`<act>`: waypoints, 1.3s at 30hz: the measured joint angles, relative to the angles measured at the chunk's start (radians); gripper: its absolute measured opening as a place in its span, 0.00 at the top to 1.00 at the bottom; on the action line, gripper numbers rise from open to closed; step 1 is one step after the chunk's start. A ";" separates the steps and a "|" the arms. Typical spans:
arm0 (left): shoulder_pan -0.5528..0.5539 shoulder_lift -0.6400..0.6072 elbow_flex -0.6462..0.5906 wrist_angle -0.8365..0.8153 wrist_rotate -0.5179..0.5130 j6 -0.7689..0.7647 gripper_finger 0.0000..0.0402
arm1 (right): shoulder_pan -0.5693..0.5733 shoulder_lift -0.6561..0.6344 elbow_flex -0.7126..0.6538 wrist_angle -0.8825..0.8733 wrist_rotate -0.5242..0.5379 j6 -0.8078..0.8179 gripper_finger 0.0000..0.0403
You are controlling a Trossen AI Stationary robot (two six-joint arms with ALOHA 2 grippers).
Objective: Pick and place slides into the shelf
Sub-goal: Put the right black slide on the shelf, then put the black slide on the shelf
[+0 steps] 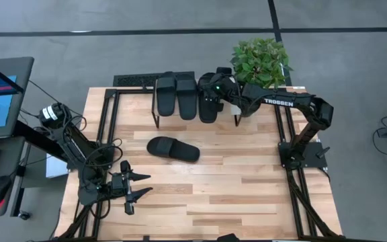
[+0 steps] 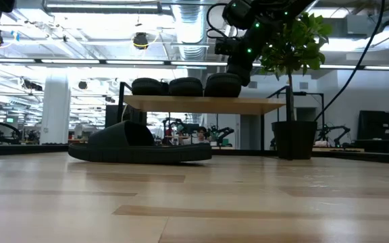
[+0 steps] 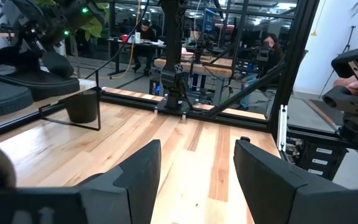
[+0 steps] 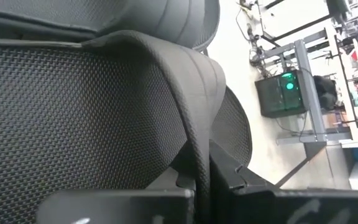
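Two black slides [image 1: 175, 95] lie side by side on the shelf [image 2: 201, 103], soles down. A third slide [image 1: 207, 106] sits to their right on the shelf, and my right gripper [image 1: 217, 87] is shut on it from above. In the right wrist view its mesh-textured footbed and smooth strap [image 4: 92, 106] fill the left and middle of the picture. The fourth slide [image 1: 173, 149] lies sole down on the tabletop in front of the shelf, also seen in the low view [image 2: 140, 144]. My left gripper [image 1: 136, 185] waits open near the table's near left corner, fingers apart [image 3: 197, 180] over bare wood. My right gripper pinches the third slide's strap by its edge [image 4: 199, 163], which runs down between the two fingers. The fingers come from above, slanting from the table's right. In the low view the slide's sole [image 2: 221, 88] appears to rest level on the shelf board.
A potted plant [image 1: 261, 60] stands at the shelf's right end, close behind the right arm; its dark pot [image 2: 291, 140] shows in the low view. Black frame rails [image 1: 106, 121] run along the table's sides. People sit at desks [image 3: 143, 28] in the room beyond.
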 joint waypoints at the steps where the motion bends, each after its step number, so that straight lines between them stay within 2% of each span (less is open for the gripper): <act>1: 0.000 0.000 0.000 -0.003 0.000 0.000 0.52 | 0.000 0.000 0.000 -0.003 -0.005 0.002 1.00; 6: 0.000 0.000 0.000 -0.005 0.000 0.000 0.52 | 0.000 0.005 0.000 -0.003 -0.024 0.014 0.99; 9: 0.000 0.000 0.000 -0.005 0.000 0.000 0.52 | 0.000 0.006 0.000 -0.005 -0.027 0.034 0.95; 20: 0.000 0.000 0.000 -0.011 0.000 0.000 0.52 | 0.002 0.006 0.000 0.004 -0.045 0.060 0.75; 31: 0.000 0.000 0.000 -0.026 0.001 -0.015 0.52 | 0.012 0.006 0.001 0.003 -0.040 0.112 0.43; 34: 0.000 0.000 0.000 -0.026 0.001 -0.015 0.52 | 0.031 0.006 0.001 -0.001 -0.041 0.106 0.38; 39: 0.000 0.000 0.000 -0.026 0.001 -0.015 0.52 | 0.061 0.006 0.001 -0.014 -0.033 0.063 0.37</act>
